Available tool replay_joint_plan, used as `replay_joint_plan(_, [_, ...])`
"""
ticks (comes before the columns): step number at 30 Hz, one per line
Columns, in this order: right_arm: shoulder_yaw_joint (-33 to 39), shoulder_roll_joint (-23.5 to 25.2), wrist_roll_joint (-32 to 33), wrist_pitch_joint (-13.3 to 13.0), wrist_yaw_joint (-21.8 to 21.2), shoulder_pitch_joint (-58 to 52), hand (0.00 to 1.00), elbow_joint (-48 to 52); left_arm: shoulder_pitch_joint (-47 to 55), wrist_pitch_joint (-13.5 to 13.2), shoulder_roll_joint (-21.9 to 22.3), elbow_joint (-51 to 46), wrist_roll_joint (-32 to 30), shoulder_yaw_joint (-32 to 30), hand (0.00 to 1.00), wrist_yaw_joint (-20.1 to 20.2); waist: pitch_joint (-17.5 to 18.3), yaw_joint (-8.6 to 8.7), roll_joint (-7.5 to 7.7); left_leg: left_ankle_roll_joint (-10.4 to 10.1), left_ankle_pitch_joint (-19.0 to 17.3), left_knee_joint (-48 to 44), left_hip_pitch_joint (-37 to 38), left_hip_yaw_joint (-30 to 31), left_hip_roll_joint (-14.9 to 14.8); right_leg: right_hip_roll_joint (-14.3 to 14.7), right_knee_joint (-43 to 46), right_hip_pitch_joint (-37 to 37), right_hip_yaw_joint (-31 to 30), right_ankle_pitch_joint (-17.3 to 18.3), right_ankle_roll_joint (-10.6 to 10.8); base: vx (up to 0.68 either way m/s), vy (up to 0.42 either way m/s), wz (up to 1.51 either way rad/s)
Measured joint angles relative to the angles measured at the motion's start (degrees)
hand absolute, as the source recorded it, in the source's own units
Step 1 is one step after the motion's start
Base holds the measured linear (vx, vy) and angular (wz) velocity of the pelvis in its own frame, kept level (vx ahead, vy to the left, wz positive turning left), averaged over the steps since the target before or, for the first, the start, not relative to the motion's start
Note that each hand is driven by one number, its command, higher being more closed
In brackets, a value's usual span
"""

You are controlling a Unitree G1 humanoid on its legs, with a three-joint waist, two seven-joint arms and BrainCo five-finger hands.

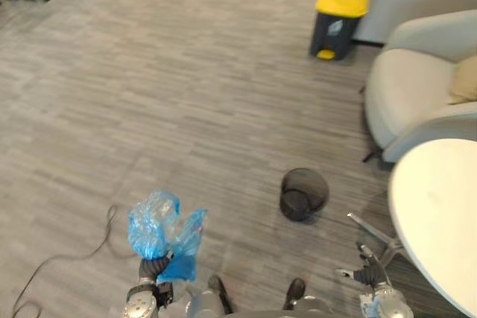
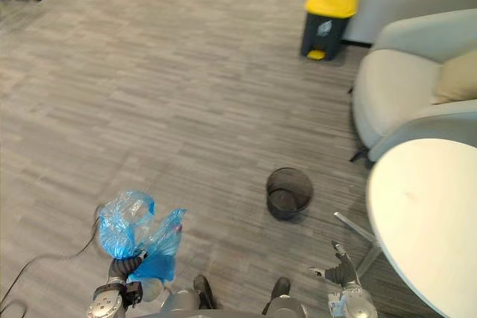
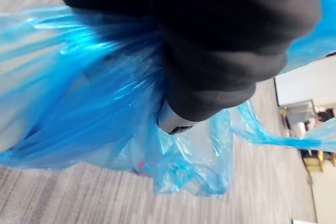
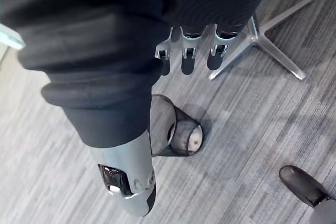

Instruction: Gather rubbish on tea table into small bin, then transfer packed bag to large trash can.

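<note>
Carrying leg of the job, as I read it: left hand (image 1: 153, 267) is clenched round the bunched neck of the blue bag (image 1: 156, 225), which stands up puffed above the fist with a loose tail hanging below it, low on the robot's left over the floor (image 1: 186, 94). Right hand (image 1: 367, 272) hangs low beside the white table (image 1: 440, 214), fingers straight and slack, holding nothing. Small bin (image 1: 303, 194) sits on the floor just left of the table, liner out; the right wrist view shows a pale spot in its bottom, can't tell what. Large trash can (image 1: 339, 24), dark with a yellow lid, stands well away across the floor by the wall, just left of the armchair (image 1: 410, 87). Lid looks closed, and there's a yellow pedal at the base. To do this well: grip tight on the neck, since thin plastic slips; bag held out from the legs so the tail doesn't snag. Walk a line left of the small bin and the table's metal foot (image 4: 273, 40), and approach the can from the open floor side, not the armchair side. Free right hand is the obvious choice for the lid if the pedal is awkward. Bag goes fully over the opening before the fist lets go.
</note>
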State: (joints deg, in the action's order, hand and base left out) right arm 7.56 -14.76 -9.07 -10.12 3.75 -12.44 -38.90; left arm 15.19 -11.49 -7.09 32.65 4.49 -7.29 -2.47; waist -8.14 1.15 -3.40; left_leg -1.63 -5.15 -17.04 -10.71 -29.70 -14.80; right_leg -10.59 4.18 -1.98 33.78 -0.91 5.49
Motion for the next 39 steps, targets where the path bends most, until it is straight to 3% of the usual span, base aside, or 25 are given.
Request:
replay_joint_plan(4, [-0.7, 2.5, -1.2, 0.4, 0.0, 2.8, 0.0, -0.6, 1.3, 0.1, -0.5, 0.0, -0.1, 0.0, 1.0, 0.1, -1.5, -0.59, 1.98, 0.4, -6.9, -6.6, -0.9, 2.2, 1.6, -6.6, 11.9, -1.6, 0.4, 6.4, 2.9, 0.13, 0.188, 0.34])
replay_joint_plan(5, [-0.9, 3.2, -1.3, 0.5, 0.0, 3.5, 0.0, -0.4, 1.5, 0.2, -0.8, -0.1, -0.1, 0.2, 1.0, 0.0, -2.2, -0.58, 3.3, 0.4, -9.5, -8.9, -0.9, 2.9, 2.6, -9.7, 19.1, -3.3, -1.2, 8.2, 2.5, 0.18, 0.191, 0.22])
replay_joint_plan(6, [-1.9, 3.2, -1.3, 0.5, 0.0, 3.6, 0.0, 0.2, 1.6, 0.9, -1.4, -0.1, -0.2, 1.1, 1.0, 0.0, -2.9, -0.4, 4.18, 0.8, -11.7, -10.7, -0.4, 3.4, 3.4, -13.2, 32.6, -9.4, -7.7, 7.2, -2.1, 0.2, 0.181, 0.26])
replay_joint_plan(7, [-2.0, 3.4, -1.3, 0.5, 0.0, 3.7, 0.0, 0.1, 1.2, 1.1, -1.7, -0.1, -0.3, 1.4, 1.0, -0.1, -3.4, -0.25, 4.14, 0.9, -12.6, -11.2, 0.1, 4.0, 3.3, -13.4, 37.2, -12.0, -11.0, 7.5, -2.2, 0.24, 0.146, 0.27])
replay_joint_plan(10, [-2.0, 5.2, -1.3, 0.7, -0.1, 3.9, 0.0, -0.1, 1.2, 1.2, -4.0, -0.2, -0.6, 2.1, 1.0, -0.3, -4.7, 0.52, 4.84, 0.3, -14.8, -10.7, 4.4, 5.0, 3.1, -10.5, 42.0, -17.1, -15.1, 12.8, -1.2, 0.31, -0.001, 0.16])
replay_joint_plan(13, [-1.9, 5.2, -1.3, 0.7, 0.0, 4.4, 0.0, 0.1, -0.4, 1.2, -5.2, -0.2, -0.7, 2.9, 1.0, -0.4, -5.0, 1.59, 4.89, -1.6, -16.4, -8.4, 8.3, 4.4, 3.0, -6.6, 30.8, -23.3, -12.1, 12.3, -1.7, 0.41, -0.082, 0.07])
replay_joint_plan(15, [-1.9, 5.2, -1.6, 1.3, 0.0, 4.0, 0.0, 0.1, -2.3, 1.1, -5.3, -0.1, -0.8, 3.4, 1.0, -0.5, -5.0, 1.95, 4.86, -5.2, -17.1, -6.1, 12.9, 3.6, 3.0, -3.7, 21.4, -25.6, -9.2, 7.7, -3.6, 0.54, -0.14, 0.13])
replay_joint_plan(17, [-2.0, 4.4, -2.5, 1.7, -0.1, 2.6, 0.0, 0.5, -2.2, 1.1, -4.8, 0.0, -1.6, 3.4, 1.0, -0.6, -4.2, 3.89, 3.89, -8.6, -18.2, -4.0, 16.8, 4.8, 2.3, -2.5, 25.7, -26.1, -10.1, 2.4, -7.9, 0.63, -0.184, 0.36])
replay_joint_plan(18, [-2.1, 3.2, -2.7, 1.7, -0.1, 1.9, 0.0, 1.6, -2.2, 1.0, -3.5, 0.1, -2.1, 3.7, 1.0, -0.6, -3.1, 4.07, 1.51, -11.3, -16.8, -6.6, 17.0, 5.8, -0.9, -0.6, 29.0, -25.9, -8.8, 6.9, -8.8, 0.85, -0.244, 0.09])
replay_joint_plan(20, [-2.5, 2.8, -2.8, 1.4, -0.1, 2.6, 0.0, 2.7, -2.4, 1.1, -2.4, 0.1, -2.5, 3.6, 1.0, -0.6, -3.7, 3.7, -0.31, -7.8, -9.4, -21.3, 12.0, 6.5, -6.9, 2.7, 29.9, -23.7, -9.0, 11.1, -11.5, 0.75, -0.246, -0.45])
replay_joint_plan(21, [-3.1, 2.7, -2.8, 1.5, -0.2, 2.9, 0.0, 2.4, -2.4, 1.1, -1.9, 0.4, -2.5, 3.5, 1.0, -0.6, -4.1, 3.47, -0.8, -2.6, -0.7, -29.8, 9.1, 7.4, -10.2, 5.2, 27.6, -20.4, -9.6, 12.1, -11.9, 0.73, -0.274, -0.77])
replay_joint_plan(23, [-3.6, 2.9, -2.8, 1.5, 0.0, 3.5, 0.0, 1.5, -2.9, 1.0, -0.9, 0.4, -2.5, 3.5, 1.0, -0.4, -5.4, 1.88, 0.37, -2.3, -4.3, -44.4, 3.7, 12.4, -10.4, 9.3, 20.3, -11.3, -13.0, 12.2, -12.0, 0.7, -0.212, -0.91])
replay_joint_plan(24, [-3.6, 3.2, -2.8, 1.5, 0.2, 3.6, 0.0, 1.4, -3.1, 0.9, -0.9, 0.4, -2.5, 3.5, 1.0, -0.3, -6.3, 1.13, 2.16, -1.8, -7.6, -48.1, 0.3, 13.6, -7.5, 9.7, 15.9, -5.1, -15.3, 12.2, -12.0, 0.63, -0.097, -0.88])
replay_joint_plan(27, [-2.6, 2.9, -2.7, 1.4, 1.3, 4.3, 0.0, 1.5, -3.0, 0.7, -0.9, -0.5, -2.5, 3.5, 1.0, -0.2, -6.9, -0.69, 4.26, 1.3, -10.2, -39.3, -10.6, 14.7, 0.0, 10.3, 7.5, 4.9, -21.7, 12.2, -11.9, 0.68, -0.012, -1.04])
replay_joint_plan(29, [-1.0, 2.3, -2.5, 1.3, 1.7, 5.1, 0.0, 1.0, -3.7, 0.7, -0.8, -1.4, -2.5, 3.4, 1.0, -0.2, -7.1, -2.59, 4.42, -0.7, -8.7, -24.1, -16.3, 20.6, 5.6, 9.8, 5.1, 7.5, -25.8, 13.4, -9.9, 0.67, 0.141, -1.48])
replay_joint_plan(30, [0.1, 2.0, -2.5, 1.3, 1.8, 5.4, 0.0, -0.2, -3.5, 0.5, -0.5, -1.5, -2.5, 3.0, 1.0, -0.3, -6.8, -3.76, 3.25, -4.1, -3.3, -7.8, -15.8, 25.7, 7.9, 9.9, 4.2, 10.0, -28.3, 15.9, -6.5, 0.52, 0.214, -1.23])
replay_joint_plan(31, [0.6, 1.3, -2.5, 1.4, 1.8, 5.1, 0.0, -0.4, -2.7, 0.3, 0.1, -1.7, -2.5, 3.0, 1.0, -0.3, -6.4, -3.97, 1.24, -4.5, -0.9, -1.5, -15.2, 27.9, 7.1, 11.6, 4.2, 11.0, -30.0, 17.6, -5.4, 0.64, 0.327, -1.35])
replay_joint_plan(32, [1.0, 2.0, -2.3, 1.7, 2.3, 5.8, 0.0, -2.3, -2.7, 0.3, 0.4, -1.2, -2.5, 2.9, 1.0, -0.4, -6.3, -3.89, 1.54, -1.4, 5.1, -6.6, -15.5, 28.9, 7.6, 10.3, 6.9, 12.5, -32.8, 21.1, -4.2, 0.76, 0.36, -0.89])
replay_joint_plan(33, [1.0, 3.1, -2.2, 1.5, 2.3, 5.1, 0.0, -2.5, -3.3, 0.3, -0.6, -1.9, -2.5, 2.4, 1.0, -0.5, -5.2, -3.4, 4.48, -1.1, 0.7, -9.5, -15.4, 26.0, 9.2, 7.1, 12.1, 10.6, -34.4, 22.5, -3.0, 0.63, 0.27, -0.79])
replay_joint_plan(34, [0.9, 3.4, -2.2, 1.5, 2.3, 4.7, 0.0, -2.4, -3.3, 0.3, -0.6, -2.6, -2.5, 2.4, 1.0, -0.4, -4.7, -3.57, 5.34, -0.7, -1.3, -10.7, -15.1, 24.3, 9.4, 6.0, 16.4, 8.6, -35.6, 22.8, -2.2, 0.63, 0.201, -0.74])
replay_joint_plan(35, [1.0, 4.3, -2.2, 1.5, 2.3, 4.5, 0.0, -2.2, -3.4, 0.3, -0.7, -3.6, -2.5, 2.9, 1.0, -0.4, -5.0, -3.63, 6.35, 0.2, -4.9, -12.5, -12.9, 21.7, 9.4, 4.3, 27.8, 4.4, -36.6, 21.3, 1.1, 0.59, 0.199, -0.84])
replay_joint_plan(36, [0.9, 5.1, -2.2, 1.5, 2.2, 4.3, 0.0, -2.2, -3.3, 0.3, -1.1, -3.7, -2.5, 3.5, 1.0, -0.4, -5.3, -3.45, 6.75, 0.7, -7.2, -13.1, -10.3, 20.3, 9.5, 3.0, 37.7, 0.5, -36.7, 17.7, 8.2, 0.56, 0.189, -0.83])
replay_joint_plan(37, [0.8, 6.0, -2.2, 1.6, 2.2, 4.0, 0.0, -2.4, -3.4, 0.5, -2.0, -3.7, -2.4, 4.4, 1.0, -0.4, -5.5, -2.89, 7.06, 1.4, -9.3, -13.2, -7.3, 19.5, 9.6, 1.9, 47.4, -3.0, -36.2, 15.4, 10.2, 0.54, 0.154, -0.56])
replay_joint_plan(38, [0.4, 6.5, -2.3, 1.7, 2.1, 4.0, 0.0, -2.5, -3.4, 0.6, -2.9, -3.7, -2.4, 5.3, 1.0, -0.6, -5.5, -1.98, 7.13, 1.8, -11.0, -12.7, -4.0, 18.7, 9.6, 0.5, 54.7, -6.3, -33.4, 15.6, 8.4, 0.54, 0.122, -0.48])
replay_joint_plan(39, [-0.2, 6.5, -2.3, 1.8, 2.1, 3.7, 0.0, -2.5, -3.1, 0.7, -3.3, -3.7, -2.4, 5.7, 1.0, -0.9, -5.9, -1.45, 6.47, 2.1, -12.5, -10.5, 0.5, 17.4, 9.5, -1.4, 58.2, -10.1, -28.4, 16.6, 3.2, 0.66, 0.108, -0.52])
